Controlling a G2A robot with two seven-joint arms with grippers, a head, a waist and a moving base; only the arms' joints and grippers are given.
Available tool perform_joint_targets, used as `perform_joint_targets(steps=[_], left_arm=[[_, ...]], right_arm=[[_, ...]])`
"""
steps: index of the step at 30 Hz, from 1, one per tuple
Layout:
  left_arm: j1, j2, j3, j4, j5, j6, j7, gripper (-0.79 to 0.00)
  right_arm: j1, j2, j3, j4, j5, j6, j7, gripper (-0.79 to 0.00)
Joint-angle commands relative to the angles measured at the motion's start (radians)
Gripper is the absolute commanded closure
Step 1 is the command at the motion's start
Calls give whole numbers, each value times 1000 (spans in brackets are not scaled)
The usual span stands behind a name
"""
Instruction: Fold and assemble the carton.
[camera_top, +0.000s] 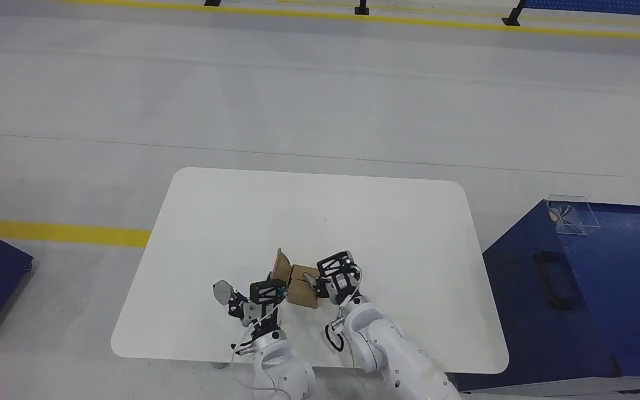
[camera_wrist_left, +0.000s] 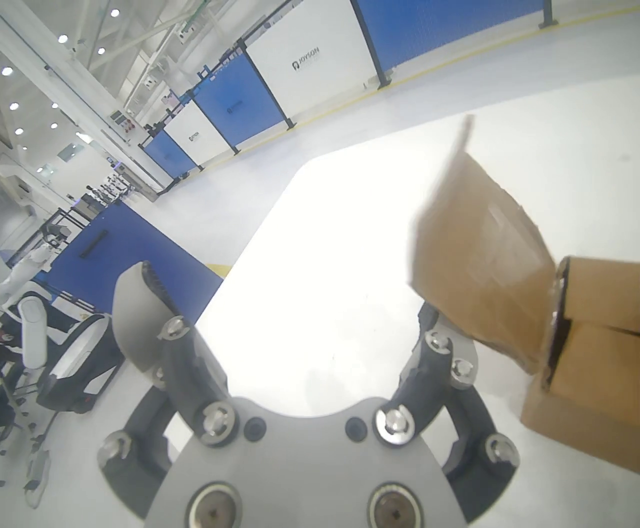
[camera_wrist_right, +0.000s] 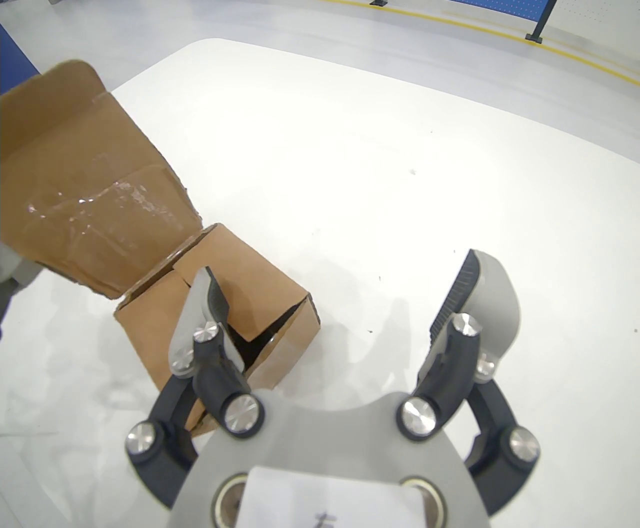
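Both wide open, left gripper (camera_wrist_left: 285, 300) and right gripper (camera_wrist_right: 340, 272), so nothing pins the carton (camera_top: 302, 286), low centre of the top view. Shove the raised flap (camera_wrist_right: 90, 185) shut and you'll likely just slide it. It sits between them, right's finger over the folded inner flaps (camera_wrist_right: 250, 272).

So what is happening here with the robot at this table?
A two-armed robot is assembling a small brown carton on a white table. The smaller flaps look folded in, but the large flap stands open. The right hand is open, with one finger over the carton's top. The left hand, also open, sits by the large flap, with one finger behind it. Neither hand grips anything.
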Motion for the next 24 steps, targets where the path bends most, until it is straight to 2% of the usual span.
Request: perform_joint_targets(steps=[1, 4, 9, 12, 15, 18, 24], left_arm=[[7, 1, 8, -5, -24, -21, 76, -785], [17, 3, 16, 15, -24, -53, 145, -785], [8, 2, 23, 49, 14, -90, 151, -785], [13, 2, 5, 22, 4, -78, 142, -785], [7, 2, -28, 10, -11, -57, 110, -785], [-11, 4, -52, 49, 62, -56, 53, -785], [-26, 2, -33, 97, 251, -174, -86, -785]], right_arm=[[-1, -1, 2, -1, -5, -1, 3, -785], [-5, -2, 15, -7, -9, 10, -5, -785], [-26, 6, 91, -40, 18, 47, -18, -785], [-43, 15, 156, -63, 43, 44, -4, -785], [-57, 22, 192, -74, 47, 34, 9, -785], [-66, 24, 208, -80, 52, 23, 16, -785], [-73, 23, 219, -85, 50, 9, 21, -785]])
